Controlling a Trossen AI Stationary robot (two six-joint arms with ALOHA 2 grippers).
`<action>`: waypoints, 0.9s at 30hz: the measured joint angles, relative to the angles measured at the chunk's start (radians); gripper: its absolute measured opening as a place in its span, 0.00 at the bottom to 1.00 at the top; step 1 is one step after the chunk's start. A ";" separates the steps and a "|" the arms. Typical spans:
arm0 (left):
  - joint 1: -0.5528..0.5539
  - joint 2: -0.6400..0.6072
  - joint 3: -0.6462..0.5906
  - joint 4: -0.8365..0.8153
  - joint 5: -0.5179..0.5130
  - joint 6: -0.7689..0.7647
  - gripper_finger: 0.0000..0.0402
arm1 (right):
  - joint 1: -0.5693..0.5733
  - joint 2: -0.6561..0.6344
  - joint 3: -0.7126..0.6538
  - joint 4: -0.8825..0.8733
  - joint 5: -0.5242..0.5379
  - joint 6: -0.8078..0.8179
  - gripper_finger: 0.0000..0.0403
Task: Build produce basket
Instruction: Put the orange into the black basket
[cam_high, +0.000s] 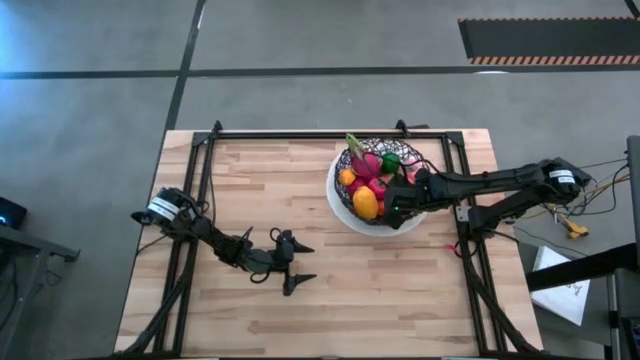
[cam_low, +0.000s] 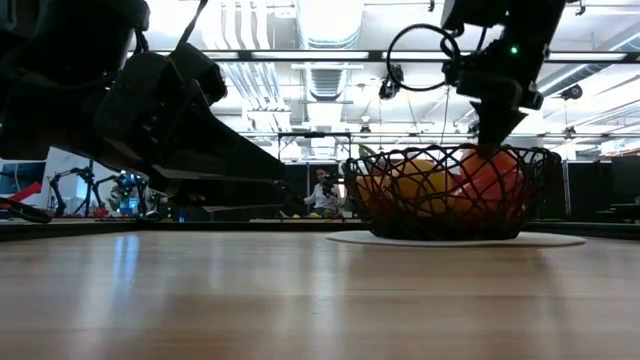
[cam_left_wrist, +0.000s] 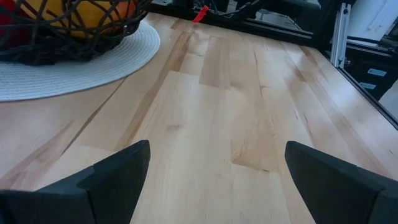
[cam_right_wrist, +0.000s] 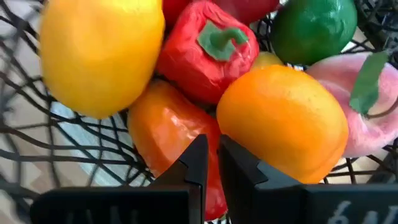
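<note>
The black wire basket stands on its white round plate at the table's far right and holds several toy pieces. The right wrist view shows a yellow piece, a red pepper, an orange, a green lime, a pale pink peach and an orange-red piece. My right gripper is shut and empty, reaching into the basket from the table's right, tips over the orange-red piece. It also shows in the high view. My left gripper is open and empty over bare table, left of the basket. My right gripper's shut fingertips point down at the orange-red piece near the basket's near side. I cannot tell whether they touch it.
Black frame rails run along the table's left, far and right sides. Bare wood lies between my left gripper and the plate's edge. A person sits in the room far behind the table.
</note>
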 joint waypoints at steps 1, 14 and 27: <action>0.000 0.000 0.000 0.000 0.000 0.000 0.89 | 0.000 0.000 0.006 -0.001 -0.001 -0.001 0.07; 0.000 0.000 0.000 0.001 0.000 -0.002 0.89 | -0.032 -0.002 0.071 -0.093 0.129 0.147 0.07; -0.001 0.000 0.001 0.002 0.000 -0.002 0.89 | -0.097 -0.002 0.061 -0.138 0.147 0.173 0.07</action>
